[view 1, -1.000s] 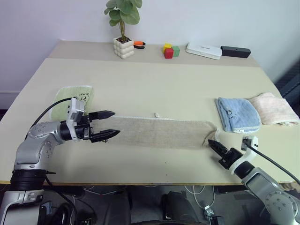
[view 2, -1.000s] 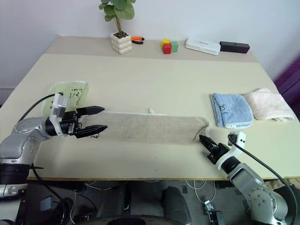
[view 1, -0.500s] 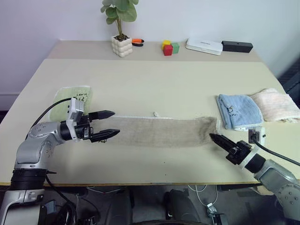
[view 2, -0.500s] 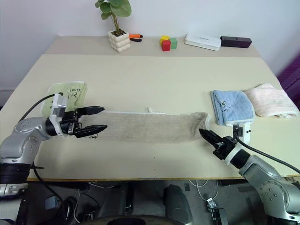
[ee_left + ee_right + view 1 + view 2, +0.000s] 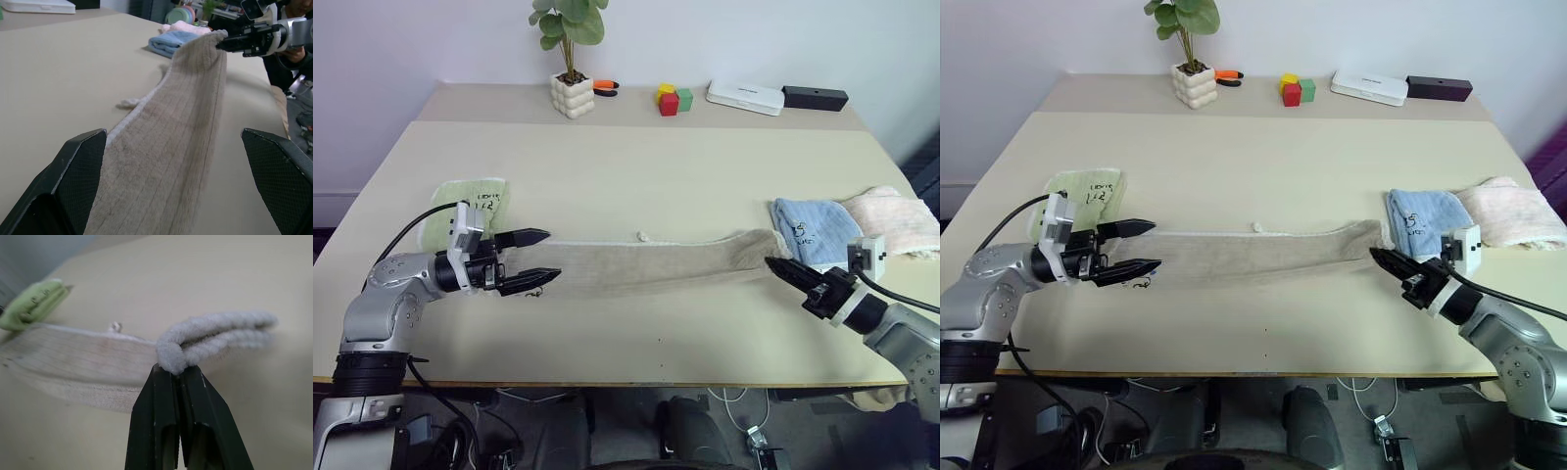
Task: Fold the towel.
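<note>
**Right end of the towel pinched and lifted, left jaws open over the other end**

In the left eye view I am seeing the towel [image 5: 651,266] stretching as a long narrow strip across the middle of the frame, its long axis running left to right over the table [image 5: 636,176]. My right gripper [image 5: 781,268], at the right of the frame, is clamping the strip's right end, and that end is hanging clear of the tabletop. My left gripper [image 5: 540,257], at the left, is pointing along the strip with its fingers standing wide apart, one above and one below the left end, holding nothing. So each arm is sitting at its own end; I judge the fold turns on carrying the right end leftward along that axis.

In the left wrist view the towel is running away between the spread fingers toward the right gripper at the upper right.

In the right wrist view the fingers are pressing together on a doubled edge of the towel, mid-frame.

I am seeing a white plant pot and a white case at the back of the table.
</note>
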Robot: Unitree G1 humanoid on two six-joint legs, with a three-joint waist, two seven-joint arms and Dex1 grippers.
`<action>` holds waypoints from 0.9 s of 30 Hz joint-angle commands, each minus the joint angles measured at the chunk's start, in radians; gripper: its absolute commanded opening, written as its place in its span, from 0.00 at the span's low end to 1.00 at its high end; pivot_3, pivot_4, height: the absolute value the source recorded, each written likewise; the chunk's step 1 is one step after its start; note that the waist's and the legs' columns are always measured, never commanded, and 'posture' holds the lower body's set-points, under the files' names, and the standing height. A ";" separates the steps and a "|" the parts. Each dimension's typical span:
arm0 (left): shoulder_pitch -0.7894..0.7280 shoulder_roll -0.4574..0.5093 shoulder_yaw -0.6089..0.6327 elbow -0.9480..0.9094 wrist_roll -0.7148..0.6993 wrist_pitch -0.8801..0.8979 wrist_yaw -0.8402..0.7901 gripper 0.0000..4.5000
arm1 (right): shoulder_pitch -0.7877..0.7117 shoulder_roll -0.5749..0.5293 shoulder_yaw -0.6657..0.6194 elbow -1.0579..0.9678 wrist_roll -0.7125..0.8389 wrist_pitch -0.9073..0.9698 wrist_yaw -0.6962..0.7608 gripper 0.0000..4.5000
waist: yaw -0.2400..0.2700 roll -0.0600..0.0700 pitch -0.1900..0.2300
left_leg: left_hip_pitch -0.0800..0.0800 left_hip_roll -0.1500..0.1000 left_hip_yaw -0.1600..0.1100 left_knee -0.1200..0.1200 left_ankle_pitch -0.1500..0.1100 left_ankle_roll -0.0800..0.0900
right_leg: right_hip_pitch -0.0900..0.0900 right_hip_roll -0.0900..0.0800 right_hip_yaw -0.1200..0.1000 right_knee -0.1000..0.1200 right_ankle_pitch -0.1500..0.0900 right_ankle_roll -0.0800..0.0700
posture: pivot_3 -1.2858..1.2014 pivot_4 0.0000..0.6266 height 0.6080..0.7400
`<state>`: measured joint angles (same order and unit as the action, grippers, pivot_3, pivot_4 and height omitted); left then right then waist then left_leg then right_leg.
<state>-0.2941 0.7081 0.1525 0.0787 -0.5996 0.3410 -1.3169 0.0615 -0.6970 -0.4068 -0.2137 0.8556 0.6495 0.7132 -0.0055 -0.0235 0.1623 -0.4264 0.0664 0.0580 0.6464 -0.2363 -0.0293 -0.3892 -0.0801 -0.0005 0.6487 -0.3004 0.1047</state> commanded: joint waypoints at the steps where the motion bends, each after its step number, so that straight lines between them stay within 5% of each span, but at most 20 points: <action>1: -0.002 0.011 0.022 -0.023 -0.007 -0.014 -0.005 1.00 | 0.000 -0.029 -0.035 0.011 -0.023 -0.032 0.055 0.00 | -0.001 0.000 0.000 | 0.000 0.000 0.000 0.000 0.000 0.000 | 0.000 0.000 0.000 0.000 0.000 0.001 | 0.52 0.24 1.00; 16: -0.008 0.015 0.020 -0.024 -0.009 -0.008 -0.008 1.00 | -0.056 -0.032 0.080 -0.236 0.000 0.036 0.074 0.00 | -0.004 0.001 0.001 | 0.000 0.000 0.000 0.000 0.000 0.000 | 0.000 0.000 0.000 0.000 0.000 0.001 | 0.52 0.24 1.00; 27: 0.054 0.039 0.042 -0.110 -0.043 0.036 -0.008 1.00 | -0.164 0.087 0.330 -0.238 -0.060 0.062 0.025 0.00 | -0.008 0.002 0.002 | 0.000 0.001 0.000 0.000 0.000 0.000 | -0.001 0.000 0.000 0.000 -0.001 -0.001 | 0.52 0.24 1.00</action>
<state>-0.2416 0.7275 0.1642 0.0086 -0.6209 0.3683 -1.3168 -0.0766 -0.6238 -0.0956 -0.4478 0.8047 0.7245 0.7458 -0.0136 -0.0219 0.1639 -0.4264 0.0669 0.0579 0.6461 -0.2363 -0.0293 -0.3902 -0.0800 -0.0005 0.6492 -0.3010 0.1035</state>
